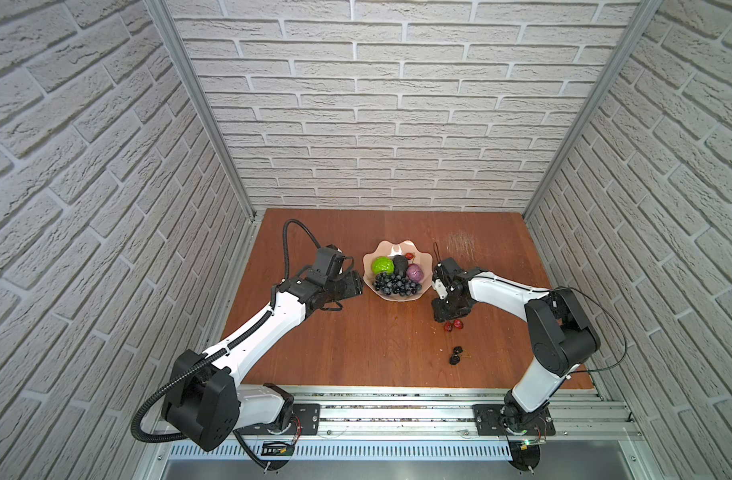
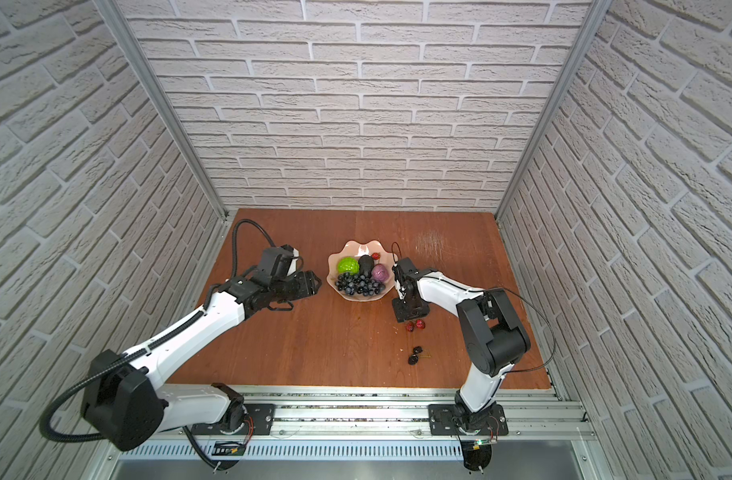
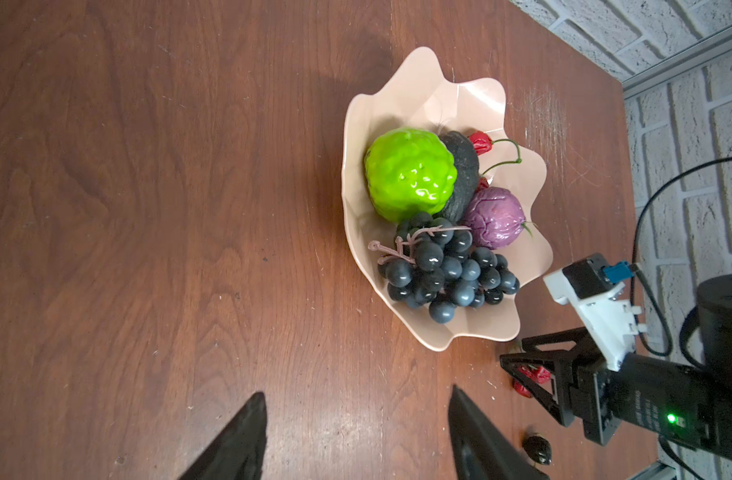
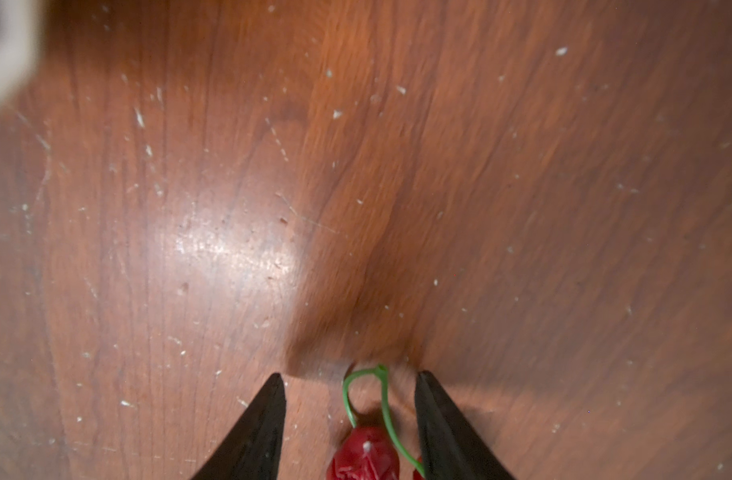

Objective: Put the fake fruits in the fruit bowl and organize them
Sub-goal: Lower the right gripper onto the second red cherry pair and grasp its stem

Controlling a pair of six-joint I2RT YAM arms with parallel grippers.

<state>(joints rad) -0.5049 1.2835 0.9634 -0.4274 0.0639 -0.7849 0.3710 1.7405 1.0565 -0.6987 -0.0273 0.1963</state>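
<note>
- Top views both place the dark stemmed cherries (image 1: 455, 355) nearest the arm bases. They lie loose on the counter (image 1: 335, 340), well apart from the bowl, with nothing touching them.
- Just beyond them lie the small red cherries (image 1: 453, 326), a pair on the counter, with the right claw (image 4: 351, 376) pointing down over them.
- Seen from the right wrist, that claw is spread and pinches nothing. Its fingers stand either side of one cherry, and a green stem loop (image 4: 383, 370) pokes out between the tips. The second cherry is mostly hidden behind a finger.
- The step in hand looks like picking up this pair. To do it well, the claw should sink until the tips nearly meet the wood, then close gently on the cherry's body rather than the thin stem, which would likely slip. A straight lift would show whether the joined cherry follows.
- Farther on, the fruit bowl (image 1: 391, 249) sits near the right claw. The grape bunch (image 1: 395, 286) fills its near side, and behind it are the lime-green ball (image 1: 382, 265), black avocado (image 1: 399, 264) and purple fruit (image 1: 415, 272).
- Level with the bowl on its other side, the left claw (image 3: 356, 392) hovers spread and empty. It is best kept clear of the drop.
- At the bowl's far side, bare pink shows beside another red cherry (image 1: 409, 255). That looks like the best spot for the release.
</note>
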